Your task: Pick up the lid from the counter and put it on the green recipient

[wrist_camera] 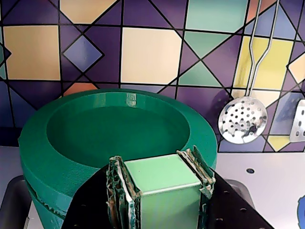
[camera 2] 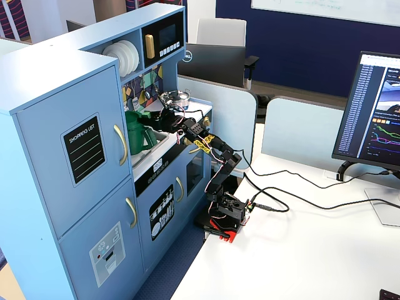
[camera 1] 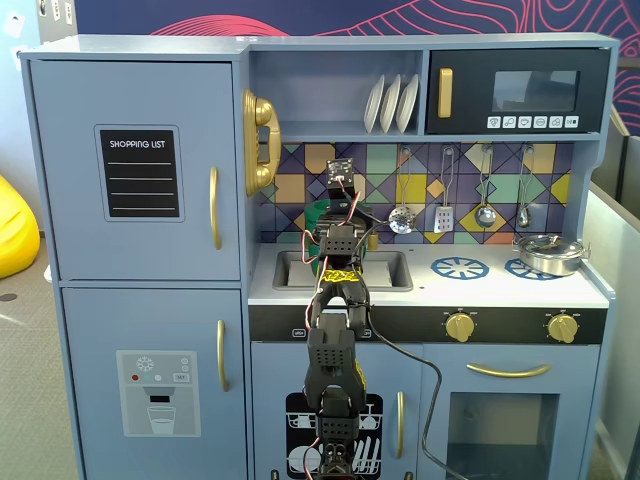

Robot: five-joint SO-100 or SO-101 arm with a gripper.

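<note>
In the wrist view my gripper (wrist_camera: 160, 164) is shut on the pale green square handle (wrist_camera: 162, 174) of the lid (wrist_camera: 71, 138), a dark green round disc with a sunken middle. The lid lies level on top of the green recipient (wrist_camera: 45, 214); a ragged seam shows between them at lower left. In a fixed view the recipient (camera 1: 316, 220) stands at the back of the counter by the sink, mostly hidden behind my arm. In another fixed view the recipient (camera 2: 137, 139) shows its strap handle on the right, with my gripper (camera 2: 161, 117) over its top.
A sink (camera 1: 290, 270) lies in the counter left of my arm. Blue burner rings (camera 1: 459, 267) and a silver pot (camera 1: 548, 252) are to the right. Utensils hang on the tiled wall, including a slotted spoon (wrist_camera: 242, 125) close to the lid's right.
</note>
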